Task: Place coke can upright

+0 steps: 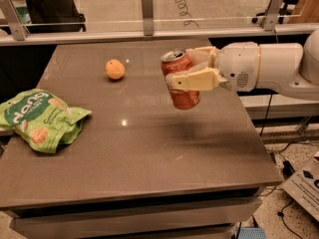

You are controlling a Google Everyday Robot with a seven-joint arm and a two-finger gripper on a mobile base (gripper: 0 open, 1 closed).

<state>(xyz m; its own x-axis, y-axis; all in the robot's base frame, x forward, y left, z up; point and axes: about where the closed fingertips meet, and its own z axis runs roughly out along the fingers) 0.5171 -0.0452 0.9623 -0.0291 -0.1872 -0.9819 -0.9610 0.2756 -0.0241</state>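
The red coke can [180,94] with its silver top is held in the air above the right middle of the table [139,153]. It stands nearly upright, tilted slightly left at the top. My gripper [192,69] reaches in from the right and is shut on the can, one cream finger across its front and the other behind it near the top. The can's shadow lies on the tabletop below and to the right of it. The white arm [269,66] extends off the right edge.
A round orange fruit [115,69] sits at the far middle of the table. A green snack bag [40,117] lies at the left edge. A glass-and-metal railing [147,11] runs behind the table. The table's right edge is below the arm.
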